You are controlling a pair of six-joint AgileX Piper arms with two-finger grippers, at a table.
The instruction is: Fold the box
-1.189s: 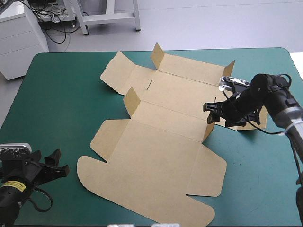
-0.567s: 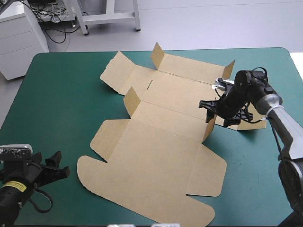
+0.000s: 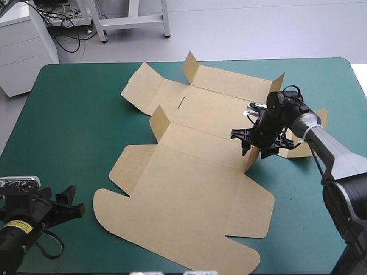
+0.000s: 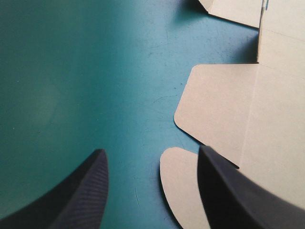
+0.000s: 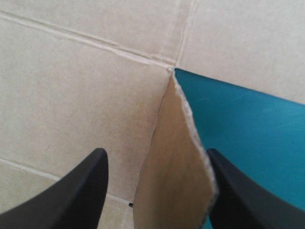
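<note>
Box [image 3: 195,189] was laid mostly flat at table [image 3: 74,114] centre. Right gripper [image 3: 243,142] was spread around the raised flap [image 5: 176,181] at its 3 o'clock edge, probably to pinch it. Left gripper [image 3: 72,201] was parked, spread, at 8 o'clock.

This looks like a lab: a teal-green desk [image 3: 74,114], white drawers [image 3: 23,54], and tangled wires [image 3: 69,34] on the grey floor [image 3: 241,28].

Raised box flap [image 5: 176,181] stands inside spread right gripper [image 5: 155,152]; bare teal-green cover [image 4: 71,71] ahead of left gripper [image 4: 151,150].
</note>
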